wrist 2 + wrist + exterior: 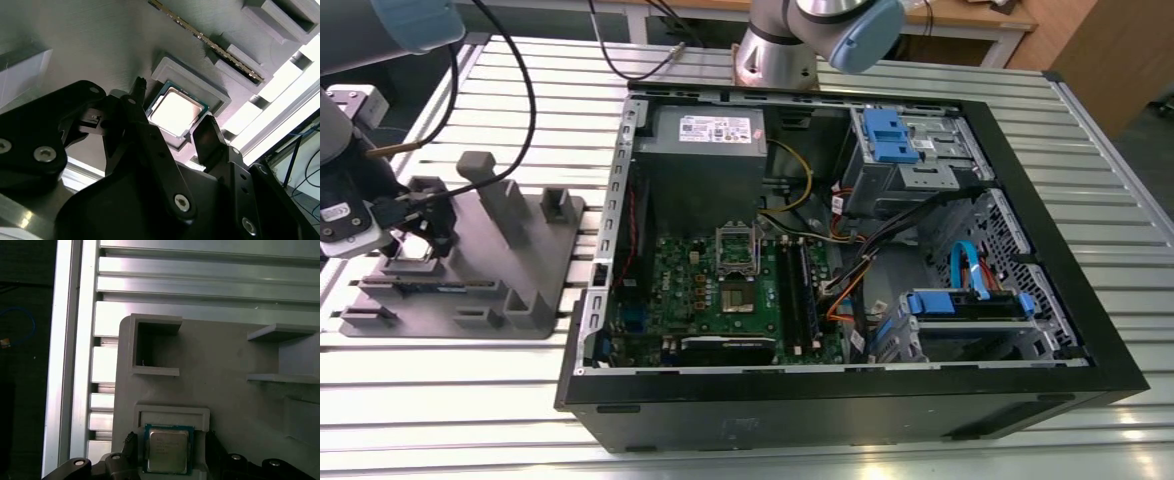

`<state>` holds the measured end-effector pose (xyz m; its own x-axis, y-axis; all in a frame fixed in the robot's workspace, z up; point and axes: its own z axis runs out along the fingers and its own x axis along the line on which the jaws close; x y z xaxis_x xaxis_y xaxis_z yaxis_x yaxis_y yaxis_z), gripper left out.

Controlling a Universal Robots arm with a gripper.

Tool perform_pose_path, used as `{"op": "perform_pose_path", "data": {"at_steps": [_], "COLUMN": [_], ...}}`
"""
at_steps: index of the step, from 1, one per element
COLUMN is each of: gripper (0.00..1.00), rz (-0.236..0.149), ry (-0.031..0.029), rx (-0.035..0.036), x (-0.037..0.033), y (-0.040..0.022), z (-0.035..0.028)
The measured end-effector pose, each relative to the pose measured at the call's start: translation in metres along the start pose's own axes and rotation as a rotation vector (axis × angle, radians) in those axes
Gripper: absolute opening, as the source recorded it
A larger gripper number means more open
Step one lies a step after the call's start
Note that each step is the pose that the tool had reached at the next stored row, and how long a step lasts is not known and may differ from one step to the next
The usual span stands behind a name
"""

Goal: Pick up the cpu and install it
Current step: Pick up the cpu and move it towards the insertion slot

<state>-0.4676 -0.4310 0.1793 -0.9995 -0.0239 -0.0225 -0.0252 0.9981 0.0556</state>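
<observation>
My gripper (173, 103) spread open over grey holder (225, 365). One finger (145, 130), then cpu (176, 111) flat in holder's pocket (170, 415), then other finger (gaps both sides, nothing gripped). Cpu right below me; computer case (854, 400) well apart from me.

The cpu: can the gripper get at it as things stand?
Probably yes: the cpu lies uncovered in the grey holder, and the open gripper has a finger on either side.
</observation>
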Motion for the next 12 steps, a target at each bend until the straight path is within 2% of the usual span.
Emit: {"op": "perform_pose_path", "data": {"at_steps": [12], "gripper": [0.65], "rz": [0.001], "ry": [0.0000], "rx": [0.0002], "x": [-0.0009], "y": [-0.0013], "z": [-0.0001]}}
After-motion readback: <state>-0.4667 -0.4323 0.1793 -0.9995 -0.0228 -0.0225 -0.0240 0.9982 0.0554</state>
